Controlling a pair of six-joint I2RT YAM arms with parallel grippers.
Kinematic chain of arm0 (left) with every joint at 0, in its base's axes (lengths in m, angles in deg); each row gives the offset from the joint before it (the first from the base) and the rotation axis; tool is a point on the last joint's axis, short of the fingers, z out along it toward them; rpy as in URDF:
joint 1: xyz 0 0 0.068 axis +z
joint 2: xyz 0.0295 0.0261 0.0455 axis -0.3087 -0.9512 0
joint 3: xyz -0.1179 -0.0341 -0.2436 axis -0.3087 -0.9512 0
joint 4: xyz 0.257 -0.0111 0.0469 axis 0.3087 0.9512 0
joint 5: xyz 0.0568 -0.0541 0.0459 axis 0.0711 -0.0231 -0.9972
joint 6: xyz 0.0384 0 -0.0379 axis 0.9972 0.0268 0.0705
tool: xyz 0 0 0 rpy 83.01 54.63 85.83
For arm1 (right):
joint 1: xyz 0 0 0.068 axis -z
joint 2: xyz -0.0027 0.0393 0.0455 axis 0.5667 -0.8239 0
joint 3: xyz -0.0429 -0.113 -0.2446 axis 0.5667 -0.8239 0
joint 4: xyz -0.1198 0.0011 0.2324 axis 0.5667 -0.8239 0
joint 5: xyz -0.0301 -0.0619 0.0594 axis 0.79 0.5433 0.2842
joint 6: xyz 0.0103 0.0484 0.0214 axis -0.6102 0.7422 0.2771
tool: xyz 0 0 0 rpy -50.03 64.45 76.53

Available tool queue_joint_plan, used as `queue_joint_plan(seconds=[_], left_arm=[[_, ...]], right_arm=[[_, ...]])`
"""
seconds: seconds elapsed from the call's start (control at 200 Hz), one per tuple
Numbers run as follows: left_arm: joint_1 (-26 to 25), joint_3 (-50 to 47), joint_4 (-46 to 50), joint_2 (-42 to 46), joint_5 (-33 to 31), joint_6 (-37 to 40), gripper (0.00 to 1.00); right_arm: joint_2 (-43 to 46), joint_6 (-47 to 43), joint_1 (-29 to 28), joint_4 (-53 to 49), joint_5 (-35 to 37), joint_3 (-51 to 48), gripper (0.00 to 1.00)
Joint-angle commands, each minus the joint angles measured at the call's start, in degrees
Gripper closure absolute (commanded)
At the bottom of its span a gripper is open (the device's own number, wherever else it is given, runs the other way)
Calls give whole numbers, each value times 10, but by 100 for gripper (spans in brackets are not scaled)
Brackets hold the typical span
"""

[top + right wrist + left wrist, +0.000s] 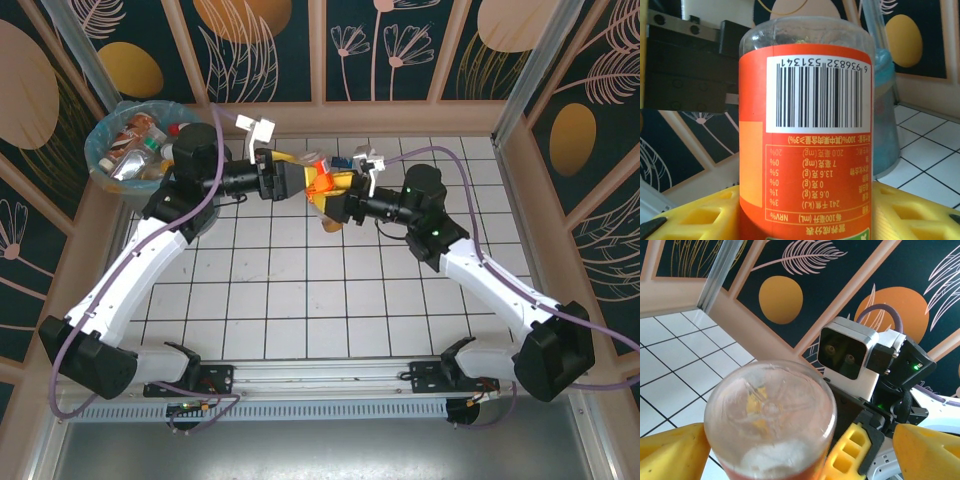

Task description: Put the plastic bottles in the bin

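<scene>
The orange-label bottle (805,150) is held up in the air, well apart from the bin (100,135). It is gripped by the right claw (328,200). The left claw (790,455) is spread wide round its base. It looks light, thin and slippery, so the labelled middle is best squeezed softly. Several bottles (140,150) are piled in the bin.

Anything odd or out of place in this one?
One bottle is held in mid-air above the table: the right end effector grips it with the label's print upside down, and the left end effector stands open around its base. Nothing looks spilled or damaged.
</scene>
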Motion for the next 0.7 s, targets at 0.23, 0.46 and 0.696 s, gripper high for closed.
queue_joint_plan(seconds=[0.23, 0.46, 0.696], left_arm=[[-15, -3, -24, -3, -16, 20, 33], [-15, -12, -35, 0, -78, 7, 63], [-15, 35, 1, 29, -221, 27, 67]], right_arm=[[13, 6, -15, 40, -28, 17, 48], [10, 12, -16, 48, -31, 17, 41], [31, 5, -17, -34, 133, 38, 14]])
